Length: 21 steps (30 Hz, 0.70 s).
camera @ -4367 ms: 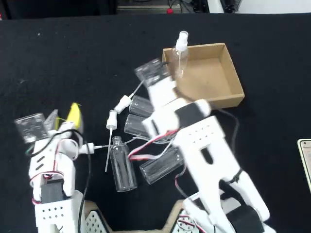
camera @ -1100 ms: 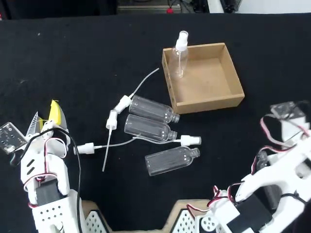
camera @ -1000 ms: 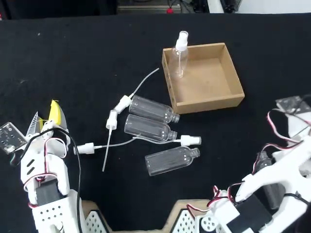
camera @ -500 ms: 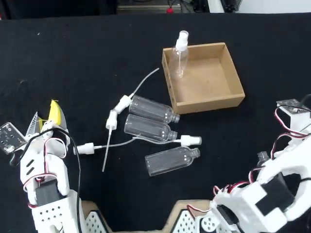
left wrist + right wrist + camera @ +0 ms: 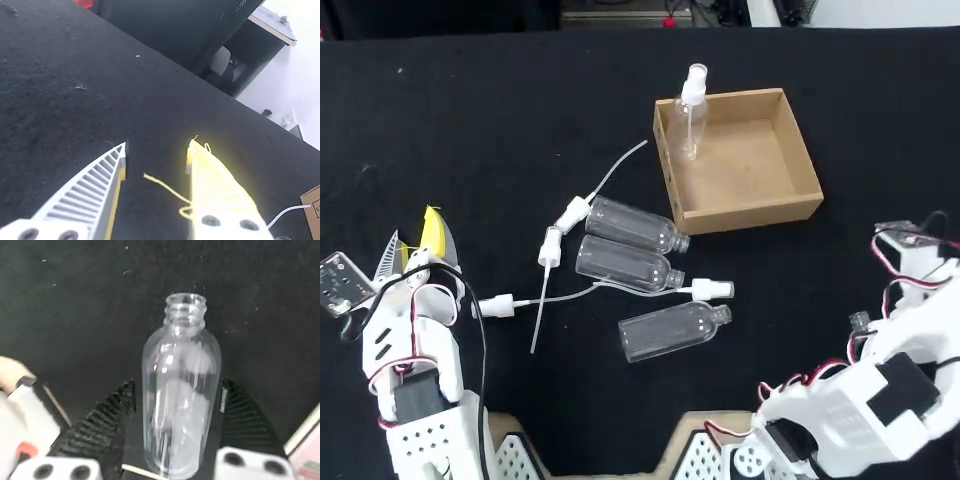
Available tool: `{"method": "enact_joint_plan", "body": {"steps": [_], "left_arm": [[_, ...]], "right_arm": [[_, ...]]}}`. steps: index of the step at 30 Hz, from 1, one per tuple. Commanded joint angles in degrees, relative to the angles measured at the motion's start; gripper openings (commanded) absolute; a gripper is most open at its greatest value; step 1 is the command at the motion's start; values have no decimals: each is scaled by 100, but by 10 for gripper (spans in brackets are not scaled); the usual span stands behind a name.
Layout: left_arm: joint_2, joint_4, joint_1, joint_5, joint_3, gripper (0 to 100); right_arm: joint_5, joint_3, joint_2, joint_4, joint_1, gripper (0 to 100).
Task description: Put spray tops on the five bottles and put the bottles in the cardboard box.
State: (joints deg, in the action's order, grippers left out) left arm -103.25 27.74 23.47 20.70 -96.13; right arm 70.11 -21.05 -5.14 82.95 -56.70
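The right end effector point(image 5: 177, 384) was open around an uncapped bottle point(image 5: 182, 355), its long axis along the fingers and neck outward, while the spray tops point(image 5: 552, 245) lay well apart on the bench point(image 5: 520, 100), nearer the partly open, empty left end effector point(image 5: 157, 145).

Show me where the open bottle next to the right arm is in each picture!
High view: the bottle pokes up beside the right arm, toward the picture's lower right, past the cardboard box.
Left wrist view: that camera looks another way, across the table.
Right wrist view: the bottle sits in the middle, between the right gripper's open fingers, neck pointing away.
Shared landmark: the black table.
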Motion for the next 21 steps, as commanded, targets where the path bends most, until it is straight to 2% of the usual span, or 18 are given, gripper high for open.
{"method": "enact_joint_plan", "body": {"steps": [1,5,8,12,16,21], "left_arm": [[-97,0,-66,44,-119,195],[-97,0,-66,44,-119,195],[-97,0,-66,44,-119,195],[-97,0,-66,44,-119,195],[-97,0,-66,44,-119,195],[-97,9,-66,44,-119,195]], "right_arm": [[53,-567,31,-932,123,234],[26,-892,66,-1644,97,230],[-220,-804,75,-1705,158,211],[-1486,-400,22,-1705,457,126],[-2646,-40,-92,-1477,967,149],[-3341,796,-901,-826,1451,178]]}}
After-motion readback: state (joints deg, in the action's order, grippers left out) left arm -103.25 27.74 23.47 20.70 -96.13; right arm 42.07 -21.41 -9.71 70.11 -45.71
